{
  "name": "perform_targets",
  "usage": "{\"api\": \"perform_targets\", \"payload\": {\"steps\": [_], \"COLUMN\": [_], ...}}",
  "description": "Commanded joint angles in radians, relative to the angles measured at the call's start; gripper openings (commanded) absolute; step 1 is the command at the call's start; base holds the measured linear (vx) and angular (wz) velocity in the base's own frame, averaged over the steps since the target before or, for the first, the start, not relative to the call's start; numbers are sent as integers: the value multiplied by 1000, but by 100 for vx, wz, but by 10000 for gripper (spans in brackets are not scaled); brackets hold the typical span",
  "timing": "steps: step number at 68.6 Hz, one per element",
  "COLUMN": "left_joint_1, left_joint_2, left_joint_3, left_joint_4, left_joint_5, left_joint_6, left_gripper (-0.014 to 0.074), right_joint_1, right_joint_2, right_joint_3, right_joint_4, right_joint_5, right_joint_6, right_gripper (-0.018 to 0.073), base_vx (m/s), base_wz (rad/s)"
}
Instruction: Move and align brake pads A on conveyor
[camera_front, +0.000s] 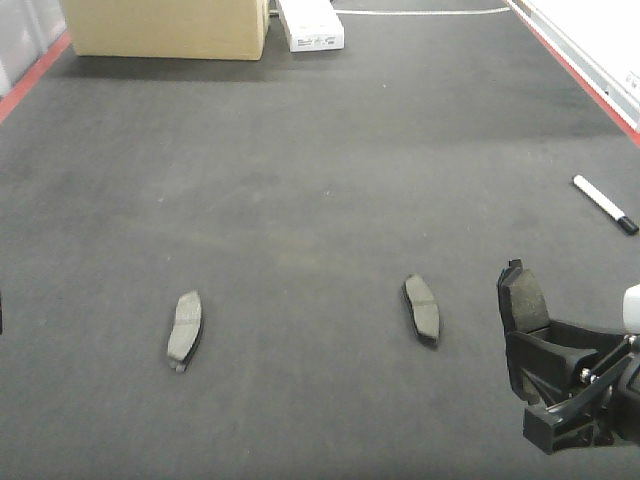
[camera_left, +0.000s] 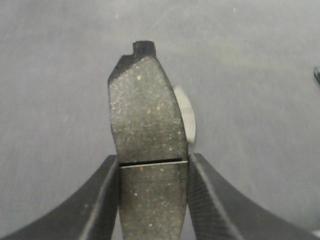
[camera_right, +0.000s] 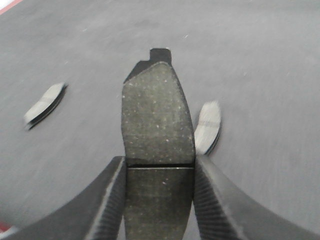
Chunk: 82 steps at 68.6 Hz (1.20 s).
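The conveyor (camera_front: 300, 180) has a matt, rough, fabric-like charcoal surface. The brake pad in the left hand (camera_left: 146, 150) looks coarse and gritty, flecked with pale specks; the pad in the right hand (camera_right: 157, 135) looks alike. The hand's fingers (camera_right: 107, 200) are ribbed matt black plastic. The box (camera_front: 165, 28) looks like cardboard.

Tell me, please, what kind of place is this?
Probably a factory-style workstation or test line. A wide dark conveyor with red edge strips carries brake pads, and a cardboard box stands at its far end. The right tool holds another pad.
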Motion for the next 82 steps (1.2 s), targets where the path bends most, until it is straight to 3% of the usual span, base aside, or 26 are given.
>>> {"api": "perform_targets", "payload": {"steps": [1, 82], "left_joint_1": [-7, -7], "left_joint_2": [-2, -2], "left_joint_3": [-27, -27], "left_joint_4": [6, 6], "left_joint_5": [-80, -80], "left_joint_6": [0, 0], "left_gripper": [93, 93], "right_joint_1": [-3, -3], "right_joint_2": [-5, -4], "right_joint_3": [-32, -32], "right_joint_4": [-3, -3], "right_joint_5": [-91, -91], "right_joint_6": [-7, -7], "right_gripper": [29, 29], "base_vx": [22, 7], "base_wz": [-5, 2]}}
